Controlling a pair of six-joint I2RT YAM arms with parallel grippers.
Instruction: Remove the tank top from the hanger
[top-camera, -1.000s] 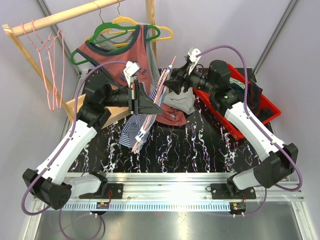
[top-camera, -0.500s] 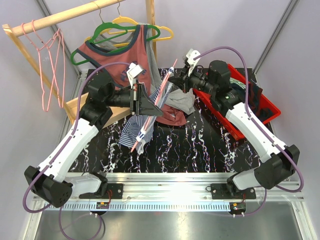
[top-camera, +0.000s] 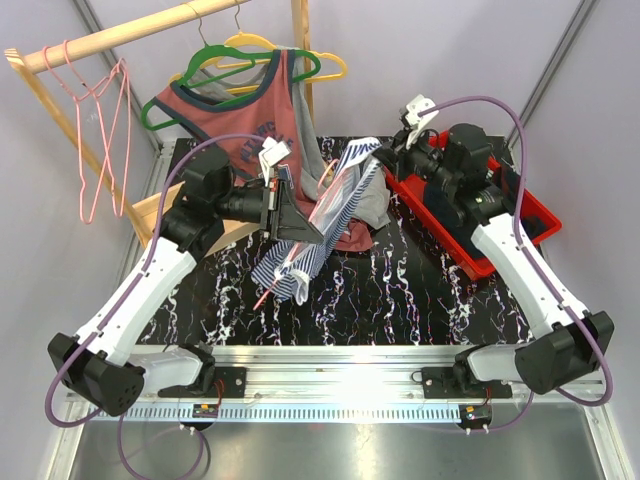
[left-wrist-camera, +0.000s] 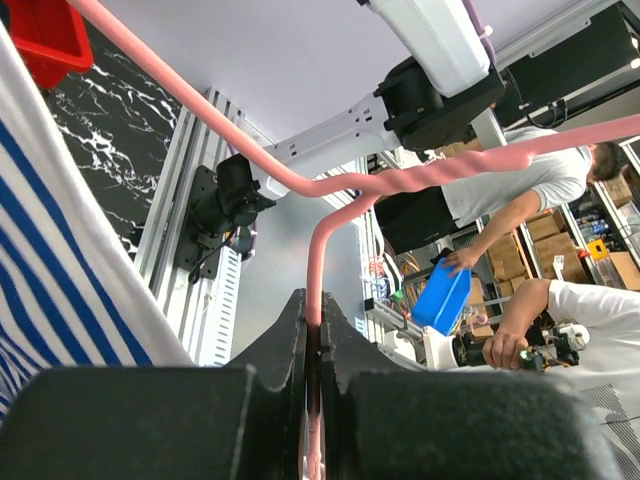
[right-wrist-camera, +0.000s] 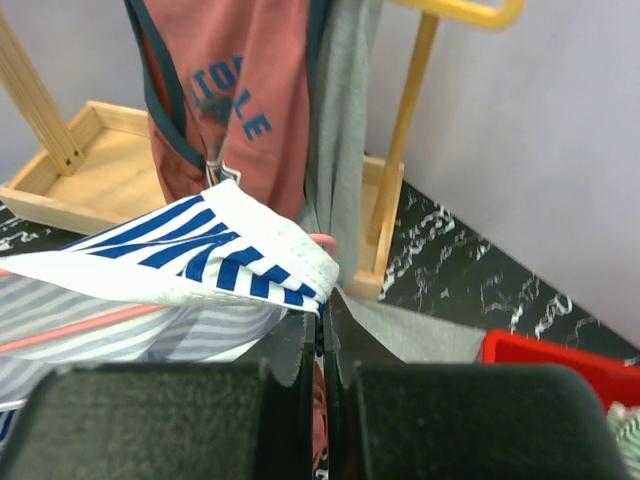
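Left gripper (left-wrist-camera: 314, 320) is clenched on the pink hanger (left-wrist-camera: 317, 260); the wire runs straight up out of the closed fingers, then bends toward the hook. Right gripper (right-wrist-camera: 322, 318) is clamped on the hem edge of the striped tank top (top-camera: 338, 198), with white-and-blue fabric pinched right at the fingertips.

The striped tank top is held in the air over the middle of the black marble table (top-camera: 400, 300), stretched between the two grippers. Its upper part is pulled up and right toward the right gripper. The lower part hangs down and left below the left gripper, bunched. One pink hanger end pokes out beneath the fabric on the near-left side. The top is partly on the hanger; exactly how much cannot be told.

Behind it, far-left, a red tank top (top-camera: 240, 120) with blue lettering hangs on a green hanger (top-camera: 205, 62) from the wooden rack (top-camera: 120, 35). A yellow hanger (top-camera: 335, 68) is just right of it, and a grey garment (top-camera: 375, 205) hangs beside the red one, behind the striped top. Spare pink hangers (top-camera: 100, 120) hang at the rack's left end. A red bin (top-camera: 520, 215) sits on the table at far right, under the right arm.
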